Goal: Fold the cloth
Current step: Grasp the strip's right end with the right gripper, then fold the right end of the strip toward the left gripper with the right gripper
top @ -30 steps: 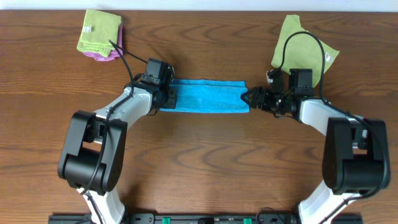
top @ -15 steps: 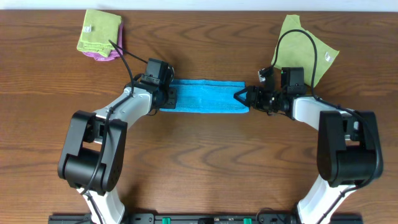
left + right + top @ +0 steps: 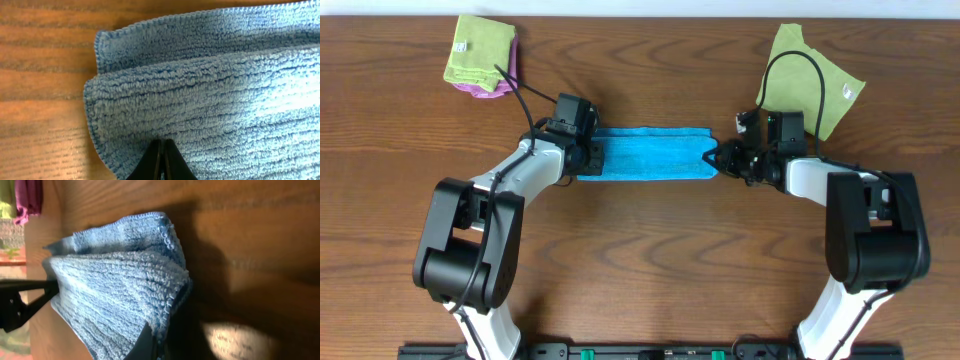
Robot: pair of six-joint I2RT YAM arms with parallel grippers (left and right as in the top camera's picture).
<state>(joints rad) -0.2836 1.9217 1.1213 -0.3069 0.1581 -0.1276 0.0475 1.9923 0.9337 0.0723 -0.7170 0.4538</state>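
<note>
The cloth (image 3: 650, 153) lies as a long sky-blue strip across the middle of the wooden table, folded in layers. My left gripper (image 3: 592, 158) sits at its left end. In the left wrist view, its black fingers (image 3: 162, 150) are pressed together, with the cloth (image 3: 210, 90) bunched in a fold just ahead. My right gripper (image 3: 712, 158) is at the right end. In the right wrist view it is shut (image 3: 152, 340), pinching the edge of the cloth (image 3: 115, 280), whose layers rise slightly off the table.
A folded lime-green cloth (image 3: 480, 48) rests on a purple cloth (image 3: 492, 90) at the back left. Another lime-green cloth (image 3: 805, 60) lies at the back right, behind the right arm and under its cable. Bare wood runs along the front.
My right gripper slid left onto the cloth's right end and closed on it. The left gripper stayed shut at the left end.
</note>
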